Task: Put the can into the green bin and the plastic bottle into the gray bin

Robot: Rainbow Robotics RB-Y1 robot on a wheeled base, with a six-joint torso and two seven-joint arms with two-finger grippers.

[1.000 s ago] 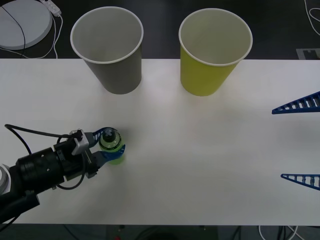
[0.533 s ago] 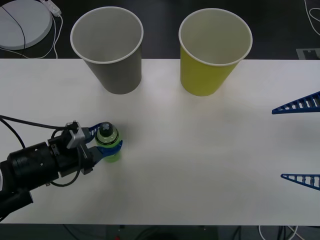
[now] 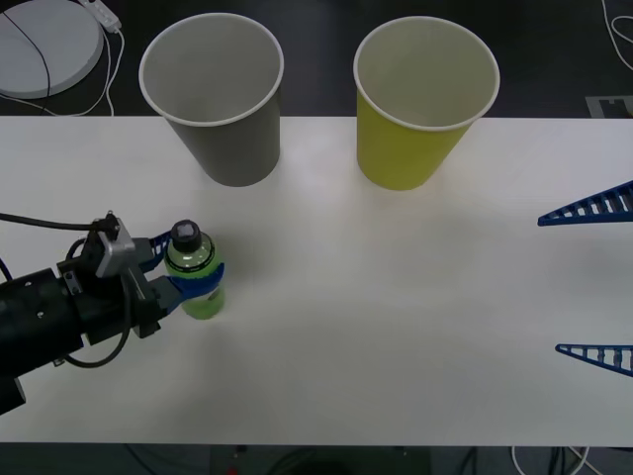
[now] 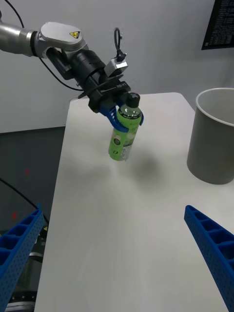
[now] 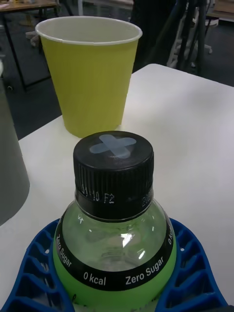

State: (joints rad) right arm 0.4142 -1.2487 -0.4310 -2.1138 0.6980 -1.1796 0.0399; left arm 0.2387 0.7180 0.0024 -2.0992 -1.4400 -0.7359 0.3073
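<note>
The plastic bottle (image 3: 188, 256), bright green with a dark cap, hangs slightly tilted just above the white table at the front left. My left gripper (image 3: 188, 276) is shut on it, its blue fingers (image 5: 190, 273) wrapped around the body below the shoulder. The right wrist view shows the bottle (image 4: 122, 141) clear of its shadow. The gray bin (image 3: 223, 99) stands at the back left, behind the bottle. The green bin (image 3: 420, 109) stands at the back, right of centre. My right gripper (image 3: 593, 282) waits open at the right edge. The can is out of view.
A white round device (image 3: 45, 45) with a cable lies on the dark floor beyond the table's back left corner. Bare table (image 3: 396, 297) stretches between the bottle and the right gripper. Both bins stand near the table's far edge.
My left gripper has drawn back to the left and risen with the bottle, which now hangs off the table. The right arm has stayed put.
</note>
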